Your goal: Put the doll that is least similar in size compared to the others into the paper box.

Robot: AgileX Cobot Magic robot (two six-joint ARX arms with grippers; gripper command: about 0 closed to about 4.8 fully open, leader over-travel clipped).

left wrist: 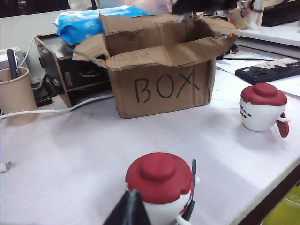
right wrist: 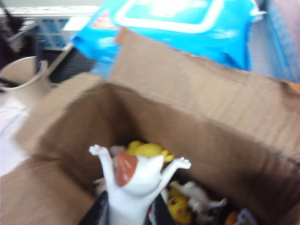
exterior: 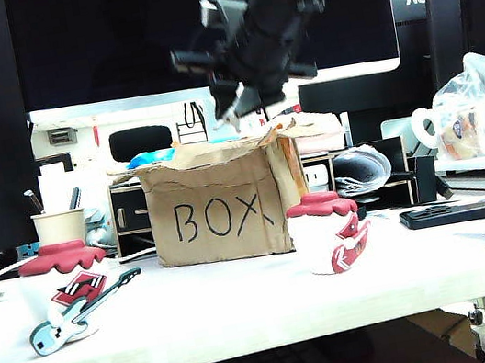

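Observation:
My right gripper [right wrist: 129, 213] is shut on the doll [right wrist: 133, 180], a tiny white figurine with an orange-red mark and raised limbs. It hangs over the open top of the paper box [right wrist: 201, 112]. In the exterior view that gripper [exterior: 239, 107] hovers just above the ragged rim of the brown box marked "BOX" [exterior: 219, 209]. My left gripper [left wrist: 131, 208] is shut and empty, held above the table short of the large red-capped doll with the guitar [left wrist: 161, 187]. The other large red-capped doll [left wrist: 262, 108] stands to the right of the box [left wrist: 159, 79].
Yellow and white toys [right wrist: 180, 206] lie inside the box. A blue wipes pack [left wrist: 89, 23] and a black organizer [left wrist: 70, 70] sit behind it. A paper cup [left wrist: 16, 93] stands at the left and a black power strip [left wrist: 267, 70] at the right.

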